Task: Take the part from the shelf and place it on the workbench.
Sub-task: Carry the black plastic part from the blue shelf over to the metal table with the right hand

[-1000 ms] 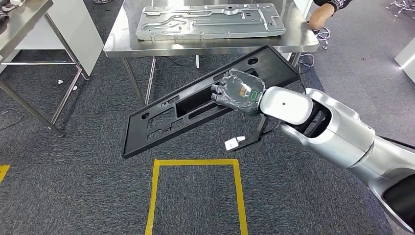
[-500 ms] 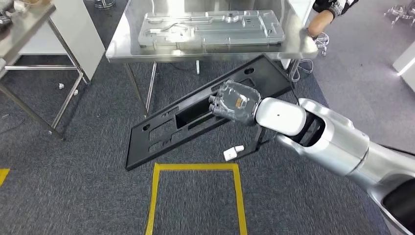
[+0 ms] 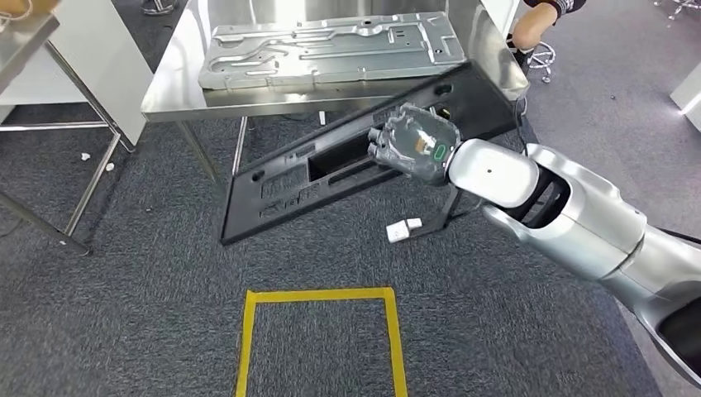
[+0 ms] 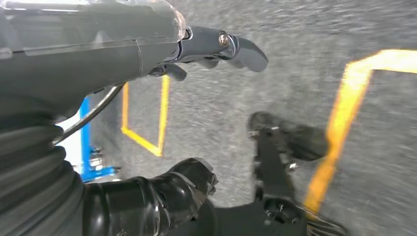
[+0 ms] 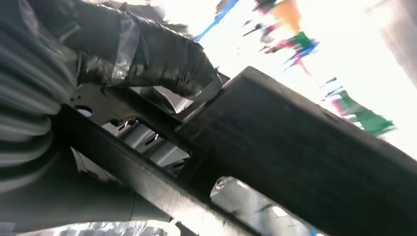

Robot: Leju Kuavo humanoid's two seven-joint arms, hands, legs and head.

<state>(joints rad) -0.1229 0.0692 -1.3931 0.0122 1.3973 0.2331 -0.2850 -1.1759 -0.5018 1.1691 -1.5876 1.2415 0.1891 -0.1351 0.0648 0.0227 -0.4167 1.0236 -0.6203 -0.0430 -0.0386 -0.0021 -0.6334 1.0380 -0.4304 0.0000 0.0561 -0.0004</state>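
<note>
Outstretched, right hand (image 3: 413, 149) grips black part (image 3: 289, 182).

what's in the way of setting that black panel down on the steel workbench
A large silver metal plate already lies across most of the workbench top, right where the black panel held by the right hand is heading. Bare steel shows only along the edges. Nothing else visible blocks the path.

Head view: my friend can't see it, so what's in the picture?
The robot's right hand holds a long black part tilted just in front of a shiny metal table. A grey metal plate lies on the table, and yellow tape marks the carpet below.
</note>
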